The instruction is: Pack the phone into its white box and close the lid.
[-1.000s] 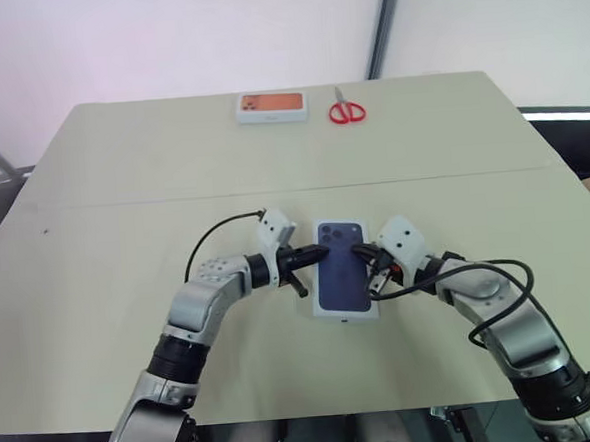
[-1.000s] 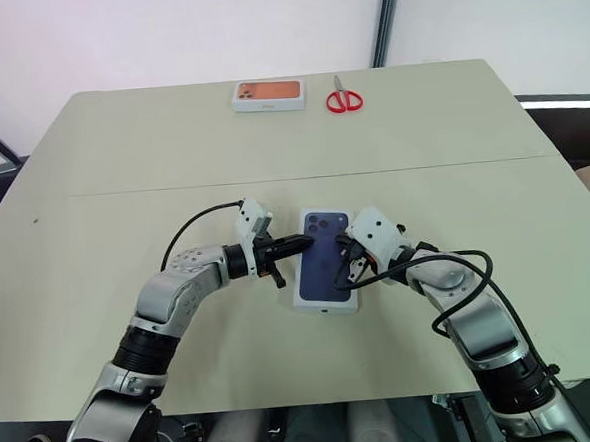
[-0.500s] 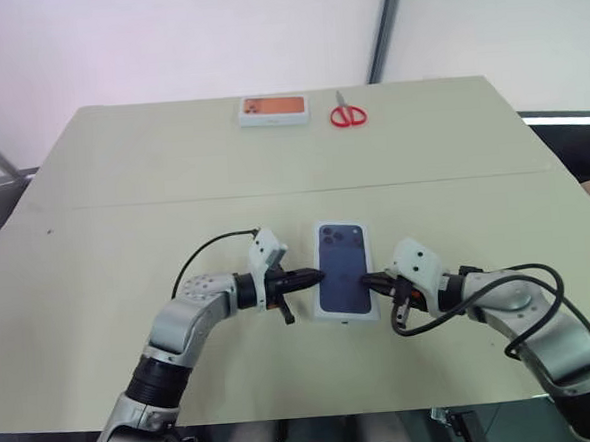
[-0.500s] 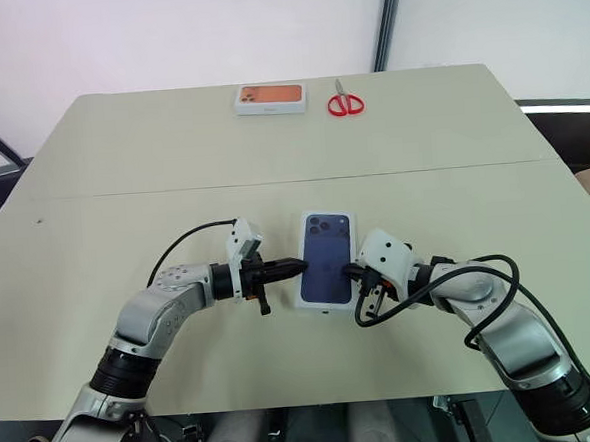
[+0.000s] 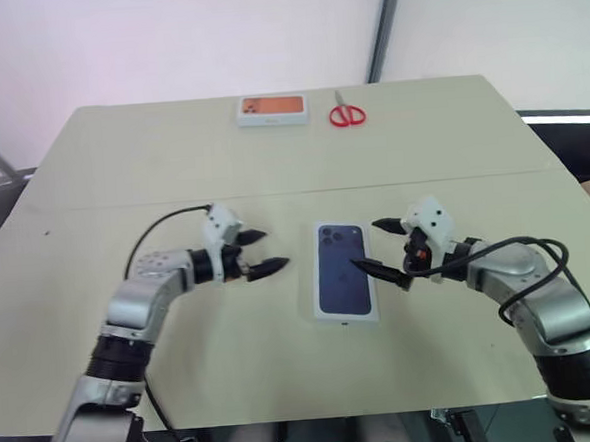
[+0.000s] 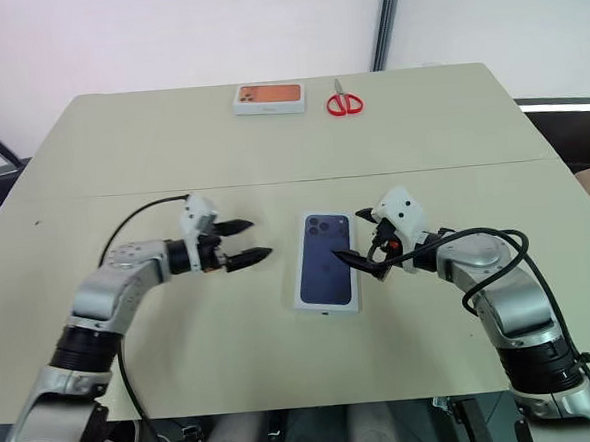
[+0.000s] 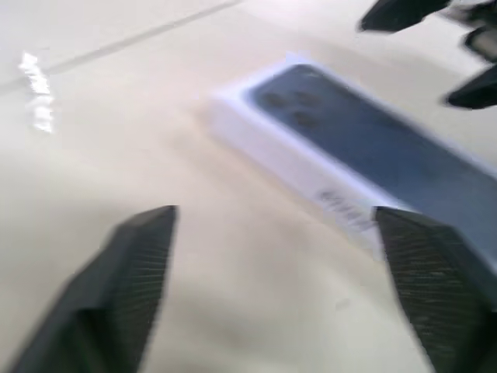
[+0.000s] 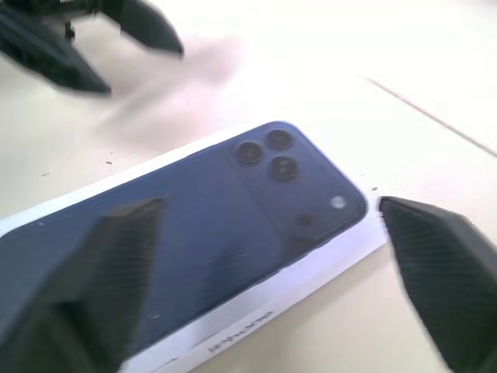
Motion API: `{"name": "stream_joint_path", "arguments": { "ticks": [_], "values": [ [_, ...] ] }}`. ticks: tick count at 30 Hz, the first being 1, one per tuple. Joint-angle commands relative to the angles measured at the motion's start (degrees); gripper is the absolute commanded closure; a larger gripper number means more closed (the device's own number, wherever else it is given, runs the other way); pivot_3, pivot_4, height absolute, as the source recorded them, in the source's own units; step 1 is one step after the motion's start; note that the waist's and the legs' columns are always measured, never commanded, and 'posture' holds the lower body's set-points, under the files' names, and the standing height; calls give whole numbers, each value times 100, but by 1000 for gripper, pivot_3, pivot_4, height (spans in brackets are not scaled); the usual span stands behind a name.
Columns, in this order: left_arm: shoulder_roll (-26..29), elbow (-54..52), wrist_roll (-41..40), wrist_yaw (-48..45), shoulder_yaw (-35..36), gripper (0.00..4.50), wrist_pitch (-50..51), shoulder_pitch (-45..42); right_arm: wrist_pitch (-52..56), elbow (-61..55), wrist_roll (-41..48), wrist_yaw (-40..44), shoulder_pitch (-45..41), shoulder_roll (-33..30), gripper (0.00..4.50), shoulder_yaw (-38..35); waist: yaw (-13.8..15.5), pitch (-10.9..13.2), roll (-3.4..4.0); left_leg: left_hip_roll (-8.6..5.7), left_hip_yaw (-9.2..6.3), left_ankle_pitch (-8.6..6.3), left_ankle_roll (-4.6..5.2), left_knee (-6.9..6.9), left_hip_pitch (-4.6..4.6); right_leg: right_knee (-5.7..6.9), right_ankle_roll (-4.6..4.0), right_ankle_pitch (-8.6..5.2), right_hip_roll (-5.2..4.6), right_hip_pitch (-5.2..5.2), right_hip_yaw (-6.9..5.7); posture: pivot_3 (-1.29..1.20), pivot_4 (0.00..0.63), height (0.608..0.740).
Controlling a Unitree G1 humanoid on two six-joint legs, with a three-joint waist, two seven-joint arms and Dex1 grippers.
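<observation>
The white box (image 5: 345,318) lies closed in the middle of the table, its lid (image 5: 342,270) on top with the dark blue phone picture facing up. The phone itself is hidden. My left gripper (image 5: 269,250) hovers open a short way to the left of the box, touching nothing. My right gripper (image 5: 365,244) is open at the box's right edge, its lower fingertip over the lid's rim and nothing held. The left wrist view shows the lid (image 7: 365,148) ahead between the open fingers (image 7: 124,287). The right wrist view looks down on the lid (image 8: 217,210).
At the far edge of the table lie a white box with an orange picture (image 5: 271,107) and red scissors (image 5: 347,113). A seam runs across the beige table (image 5: 124,203) behind the grippers. Cables loop from both wrists.
Both grippers were shut with their tips over the lid near its left and right edges and now stand open. The left one has drawn away to the left; the right one has lifted slightly. The box stays put.
</observation>
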Motion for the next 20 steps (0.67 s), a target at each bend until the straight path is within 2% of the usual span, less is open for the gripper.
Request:
{"name": "stream_joint_path", "arguments": {
  "ticks": [1,4,9,15,20],
  "values": [
    [161,219,-114,-179,461,61,-261,-136,-629,103,-124,146,20,-189,0,-250,0,1,1,0,0,0,0,0,0,0,0,0,-1,0,1,0,150,740],
    [287,201,-531,-388,906,61,-39,-133,-913,61,175,410,234,-219,0,-531,16,2,0,0,-2,0,0,1,-1,0,0,0,-2,0,-2,0,150,740],
    [578,-42,-592,-506,1196,61,-86,258,-1014,-22,621,1004,639,-477,0,-911,-19,3,1,0,-1,0,0,-2,-3,0,0,0,-4,-2,1,0,150,740],
    [783,-327,-601,-616,1347,61,-182,1043,-1365,241,515,1266,989,-723,0,-1113,-10,3,0,4,3,-1,0,-5,-2,1,-1,0,-5,-7,8,0,150,740],
    [966,-558,-735,-567,1754,61,-210,1623,-1592,373,554,1408,1314,-863,0,-1450,16,4,1,1,3,-2,0,-5,-3,-2,-2,0,-23,-7,7,0,150,740]
  ]
}}
